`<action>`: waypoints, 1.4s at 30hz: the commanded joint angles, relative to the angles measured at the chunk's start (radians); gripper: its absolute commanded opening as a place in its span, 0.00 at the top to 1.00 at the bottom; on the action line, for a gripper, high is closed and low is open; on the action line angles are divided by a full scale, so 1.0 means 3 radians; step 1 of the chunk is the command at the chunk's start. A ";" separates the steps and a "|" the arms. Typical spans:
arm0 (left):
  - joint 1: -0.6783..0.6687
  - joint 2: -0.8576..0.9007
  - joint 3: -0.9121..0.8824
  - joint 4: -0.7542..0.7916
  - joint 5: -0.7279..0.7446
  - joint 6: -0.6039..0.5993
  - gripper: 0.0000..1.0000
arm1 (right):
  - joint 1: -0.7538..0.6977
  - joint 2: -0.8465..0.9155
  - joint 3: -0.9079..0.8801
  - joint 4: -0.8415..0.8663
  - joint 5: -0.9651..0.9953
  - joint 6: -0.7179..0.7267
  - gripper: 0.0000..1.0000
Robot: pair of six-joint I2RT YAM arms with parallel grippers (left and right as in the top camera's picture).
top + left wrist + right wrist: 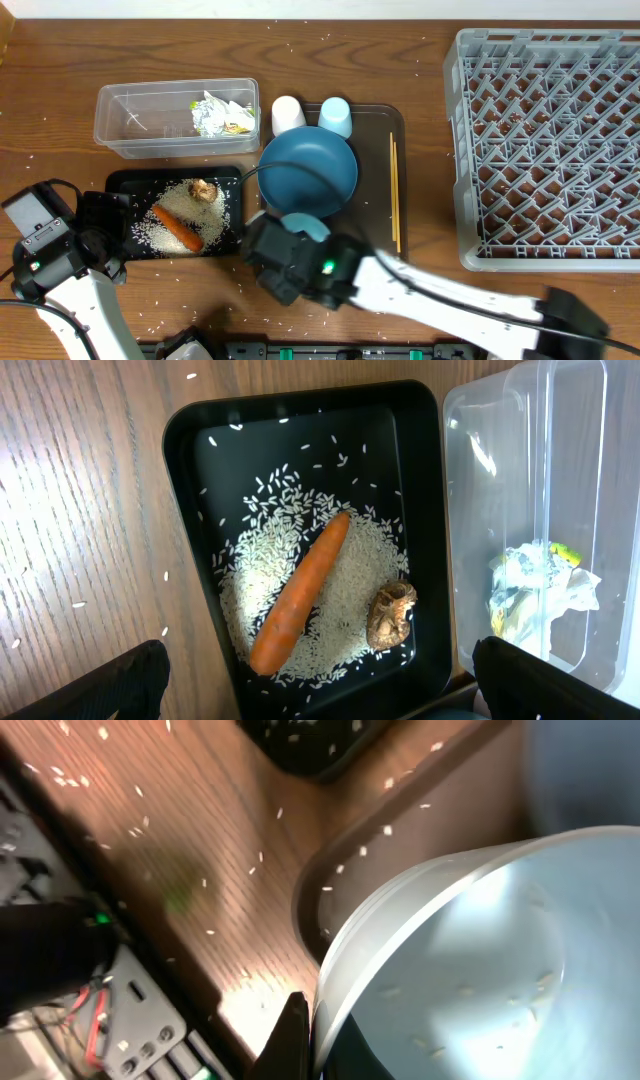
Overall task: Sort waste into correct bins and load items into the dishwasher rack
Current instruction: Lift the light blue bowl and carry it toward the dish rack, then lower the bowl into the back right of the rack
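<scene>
- While my right tool (318,1042) is clamped on the rim of the white bowl (470,950), it's over a corner of the brown tray (380,150);
- left tool (320,685) spread wide above the black tray (190,480); carrot (300,592), rice (260,560) inside

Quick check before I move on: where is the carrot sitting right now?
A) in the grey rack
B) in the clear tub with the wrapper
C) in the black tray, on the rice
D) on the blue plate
C: the left wrist view shows the carrot lying on the rice inside the black tray, beside the brown lump.
</scene>
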 commanded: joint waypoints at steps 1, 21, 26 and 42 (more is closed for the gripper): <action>0.0011 0.0000 0.0039 -0.0008 -0.0055 0.0045 0.02 | -0.0306 -0.0313 0.0070 -0.0132 0.0017 0.0066 0.99; 0.0011 0.0000 0.0039 -0.0008 -0.0055 0.0045 0.02 | -0.4401 -0.0917 0.0069 -0.0009 -0.2962 -0.1198 0.99; 0.0011 0.0000 0.0039 -0.0008 -0.0055 0.0045 0.02 | -0.5136 -0.0470 0.0069 0.0777 -0.4187 -0.1264 0.99; 0.0011 0.0000 0.0039 -0.0008 -0.0055 0.0045 0.02 | -0.5604 0.1256 0.0069 0.4133 -0.4742 0.0607 0.99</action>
